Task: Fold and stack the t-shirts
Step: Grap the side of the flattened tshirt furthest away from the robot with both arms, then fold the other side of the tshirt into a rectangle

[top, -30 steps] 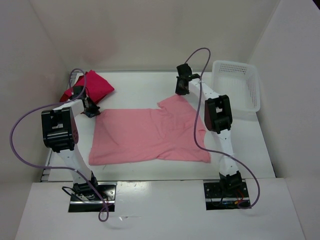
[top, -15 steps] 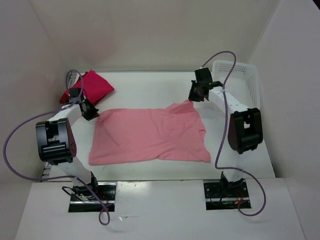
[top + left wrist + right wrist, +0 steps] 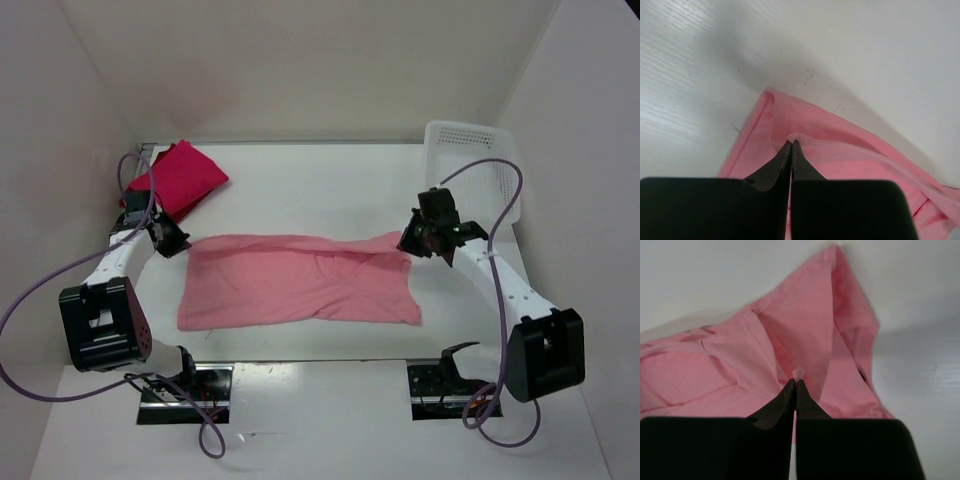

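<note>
The light salmon pink t-shirt (image 3: 300,285) lies spread across the middle of the table. Its far edge is lifted and drawn taut between my two grippers. My left gripper (image 3: 172,243) is shut on the far left corner; in the left wrist view the tips (image 3: 791,142) pinch a fold of the pink cloth (image 3: 850,150). My right gripper (image 3: 408,243) is shut on the far right corner, with the tips (image 3: 797,381) pinching the cloth (image 3: 805,325). The bright crimson-pink t-shirt (image 3: 185,172) lies bunched at the back left. A darker red cloth (image 3: 140,188) shows at its left edge.
A white perforated basket (image 3: 475,170) stands at the back right, just behind my right arm. White walls close in the table on the left, back and right. The left arm's purple cable loops past the red pile.
Both grippers have moved toward the near edge and outward, carrying the pink shirt's far edge with them. The far right sleeve no longer sticks out at the back.
</note>
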